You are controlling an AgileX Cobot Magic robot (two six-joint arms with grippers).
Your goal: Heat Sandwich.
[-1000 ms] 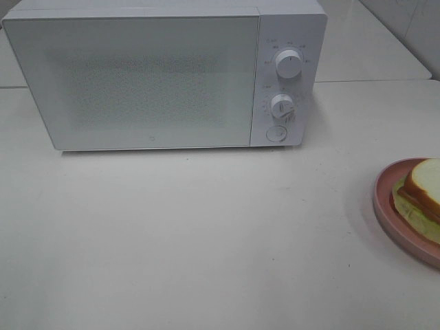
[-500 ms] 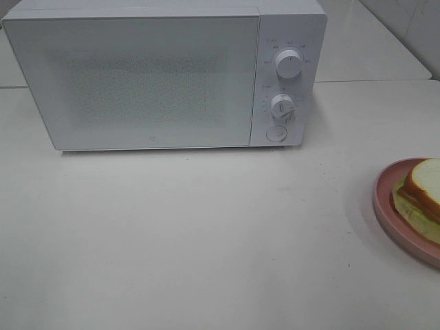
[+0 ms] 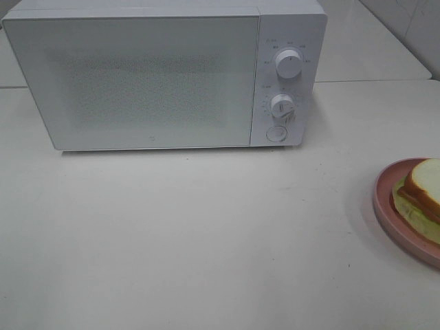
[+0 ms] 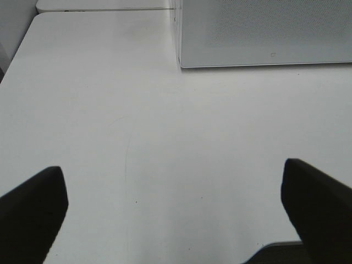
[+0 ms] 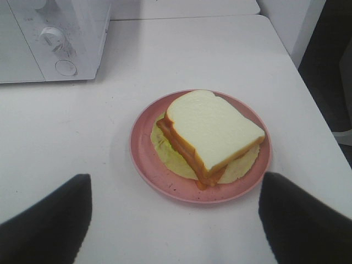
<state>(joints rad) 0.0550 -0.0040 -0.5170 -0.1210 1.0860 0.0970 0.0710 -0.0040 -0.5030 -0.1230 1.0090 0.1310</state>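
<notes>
Sandwich (image 5: 212, 135) on pink plate (image 5: 144, 159), near the bench's (image 3: 206, 240) right edge, well apart from the microwave (image 3: 137, 79) at the back. Untouched, door shut, nothing of the heating begun by the look of it.

Left pincer (image 4: 176, 214) spread wide, empty, over bare bench in front of the microwave's left corner. Right pincer (image 5: 176, 220) also spread wide, empty, hovering short of the plate, fingers (image 5: 47, 220) either side of the view and clear of the rim.

Risks from here, as judgement only:
- Soft bread crushed or dented under a hard squeeze.
- Layers sliding apart if gripped on top slice alone; lettuce (image 5: 245, 162) sticking out past the crust, likely to drag or drop.
- Plate nudged toward the right edge and off, being so near it, if approached from the inner side.
- Door shut: sandwich lifted first would leave one arm waiting; door handle side not clear from these views.
- Knobs (image 3: 289, 63) close together, easy to turn the wrong one.

Roughly square slice, only slightly longer one way; rounded top of the loaf shape toward the back left of the bench, flat base toward the front right. Long axis along that diagonal. Lying flat, cut side with filling facing the front left.
</notes>
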